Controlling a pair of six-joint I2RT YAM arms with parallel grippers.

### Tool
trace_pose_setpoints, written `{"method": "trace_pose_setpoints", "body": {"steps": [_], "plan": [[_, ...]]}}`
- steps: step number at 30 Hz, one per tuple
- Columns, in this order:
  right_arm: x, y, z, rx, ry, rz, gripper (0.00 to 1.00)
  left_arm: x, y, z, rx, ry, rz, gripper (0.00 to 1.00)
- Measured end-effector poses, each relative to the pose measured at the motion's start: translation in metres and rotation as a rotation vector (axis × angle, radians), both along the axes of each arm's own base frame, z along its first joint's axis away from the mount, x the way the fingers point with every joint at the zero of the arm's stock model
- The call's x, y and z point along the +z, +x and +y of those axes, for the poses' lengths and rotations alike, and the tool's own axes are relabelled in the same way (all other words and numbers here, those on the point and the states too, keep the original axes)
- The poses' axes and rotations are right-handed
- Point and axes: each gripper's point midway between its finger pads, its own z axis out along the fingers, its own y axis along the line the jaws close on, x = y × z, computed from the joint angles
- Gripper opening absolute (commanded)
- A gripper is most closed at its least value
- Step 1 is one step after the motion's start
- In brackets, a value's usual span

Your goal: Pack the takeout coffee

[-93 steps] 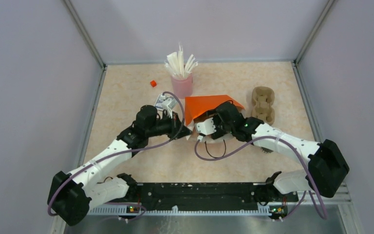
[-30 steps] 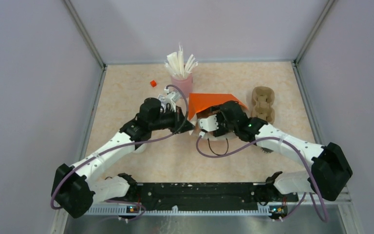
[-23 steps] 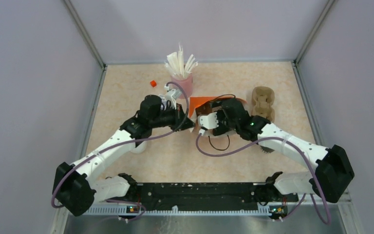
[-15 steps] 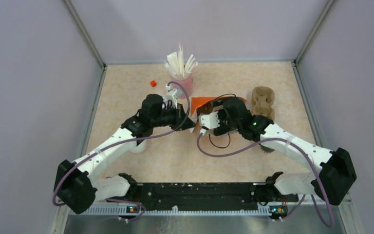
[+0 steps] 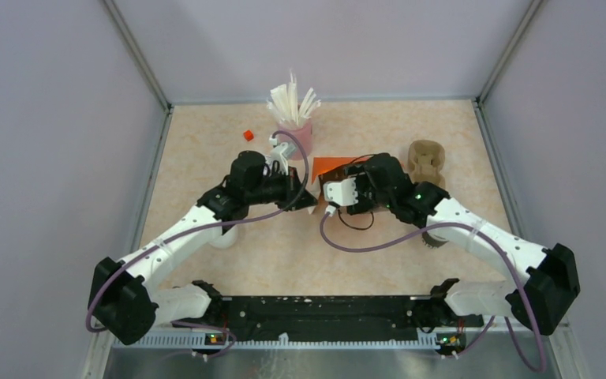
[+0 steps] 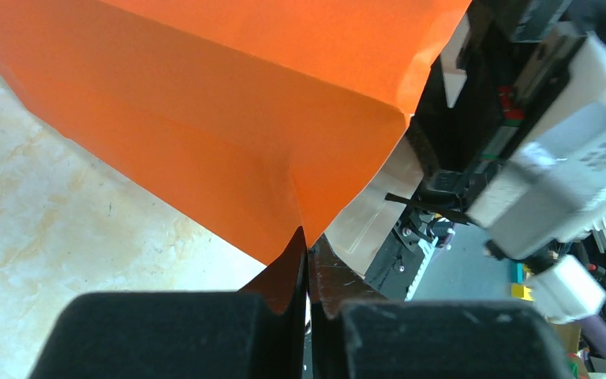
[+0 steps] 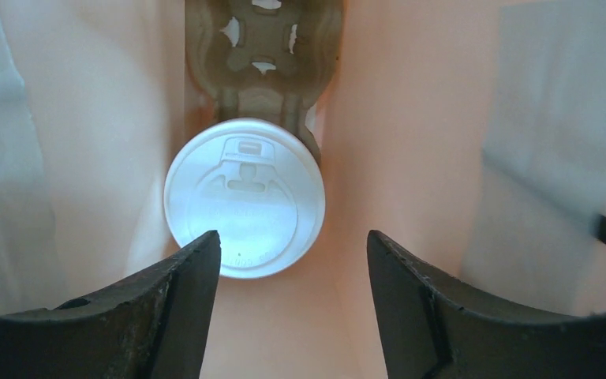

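Note:
The takeout coffee (image 7: pixel 245 197) shows from above as a round white lid, standing inside the orange bag (image 6: pixel 229 118) between its peach-lit walls. My right gripper (image 7: pixel 292 245) is open above it, jaws wide apart, with the lid just beyond the left fingertip and touching nothing. My left gripper (image 6: pixel 308 245) is shut on the bag's edge at a fold. In the top view only a sliver of the bag (image 5: pixel 327 166) shows between the two wrists; the cup is hidden there.
A brown cardboard carrier (image 7: pixel 262 47) lies beyond the lid inside the bag. On the table are a second carrier (image 5: pixel 426 166), a pink cup of white straws (image 5: pixel 293 134), and a small red block (image 5: pixel 248 135). A white object (image 5: pixel 222 237) sits under my left arm.
The bag's orange face has shrunk to a sliver in the top view. Both wrists have shifted slightly toward the back, and the right wrist now sits over the bag.

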Motion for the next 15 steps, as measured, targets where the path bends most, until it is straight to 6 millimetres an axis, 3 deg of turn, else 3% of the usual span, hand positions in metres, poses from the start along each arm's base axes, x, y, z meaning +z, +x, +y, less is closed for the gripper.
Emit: {"method": "trace_pose_setpoints", "body": {"steps": [4, 15], "plan": [[0.0091, -0.0049, 0.0002, 0.001, 0.032, 0.008, 0.56, -0.0020, 0.0006, -0.0005, 0.000, 0.003, 0.005, 0.03], [0.0009, -0.0026, 0.0038, -0.010, 0.037, 0.031, 0.36, -0.0025, 0.0003, -0.0009, -0.004, 0.003, 0.007, 0.03]]}}
